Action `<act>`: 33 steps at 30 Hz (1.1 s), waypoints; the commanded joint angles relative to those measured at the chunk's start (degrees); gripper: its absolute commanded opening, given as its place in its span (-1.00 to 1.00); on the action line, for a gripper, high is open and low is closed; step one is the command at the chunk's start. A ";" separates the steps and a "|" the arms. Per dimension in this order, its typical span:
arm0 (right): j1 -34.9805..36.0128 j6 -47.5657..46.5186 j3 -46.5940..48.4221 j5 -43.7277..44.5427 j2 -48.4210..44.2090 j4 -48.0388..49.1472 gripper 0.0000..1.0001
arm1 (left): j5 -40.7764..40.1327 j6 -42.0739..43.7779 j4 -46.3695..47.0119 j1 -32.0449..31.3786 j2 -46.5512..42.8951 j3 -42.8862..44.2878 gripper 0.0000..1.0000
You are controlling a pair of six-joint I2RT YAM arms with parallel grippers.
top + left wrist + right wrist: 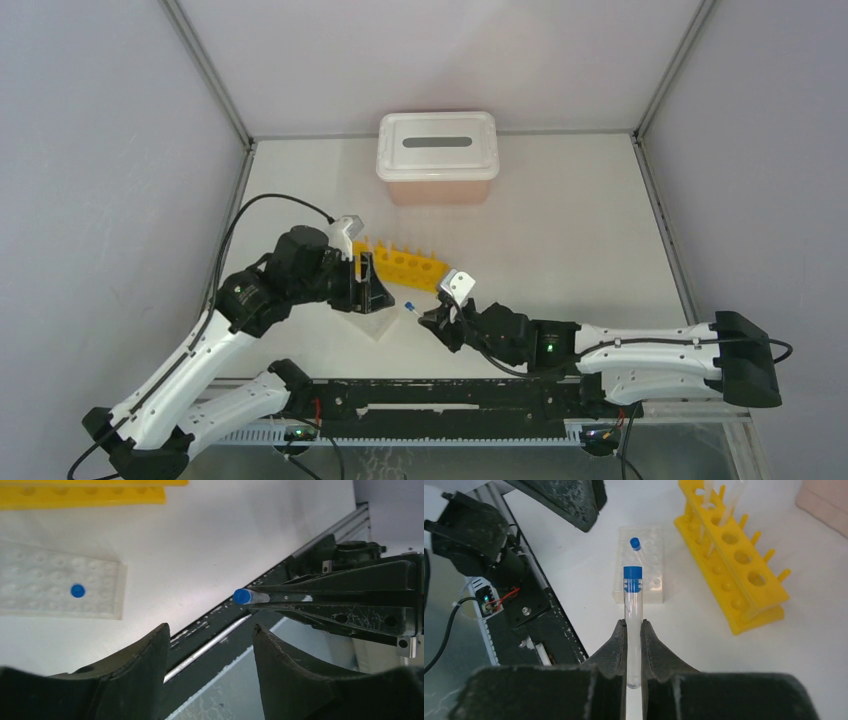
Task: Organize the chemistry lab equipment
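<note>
My right gripper (634, 625) is shut on a clear tube with a blue cap (633, 587), held level above the table and pointing at the clear well plate (654, 591). The tube also shows in the left wrist view (245, 596) and the top view (410, 308). One small blue-capped vial (635, 543) stands in the well plate (50, 585). The yellow tube rack (405, 265) stands behind the plate with thin clear tubes (734, 495) in its far holes. My left gripper (210, 630) is open and empty, hovering above the plate.
The pink box with a white slotted lid (437, 158) stands at the back centre. The black rail (450, 400) runs along the near table edge, under both arms. Grey walls close in the left, right and back.
</note>
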 commanded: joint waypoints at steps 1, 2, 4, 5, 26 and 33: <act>0.91 -5.98 0.13 -5.85 -2.61 4.55 -0.85 | 12.00 -1.75 4.05 1.29 -0.19 0.82 0.30; 1.02 -6.38 0.09 -6.35 -2.79 4.68 -0.86 | 13.49 -2.23 4.70 1.38 -0.08 0.32 0.30; 1.21 -6.97 0.08 -6.95 -3.10 4.95 -0.86 | 16.21 -3.19 6.27 1.47 0.02 -0.76 0.30; 1.28 -7.26 0.08 -7.21 -3.18 5.09 -0.85 | 17.35 -3.48 6.73 1.54 0.10 -1.17 0.29; 1.64 -9.77 0.56 -10.11 -3.71 8.01 -0.87 | 24.17 -3.30 8.59 3.11 2.49 -3.93 0.18; 0.75 -9.83 0.70 -11.43 -3.01 8.99 -0.87 | 25.24 -3.07 8.60 3.10 2.61 -4.25 0.07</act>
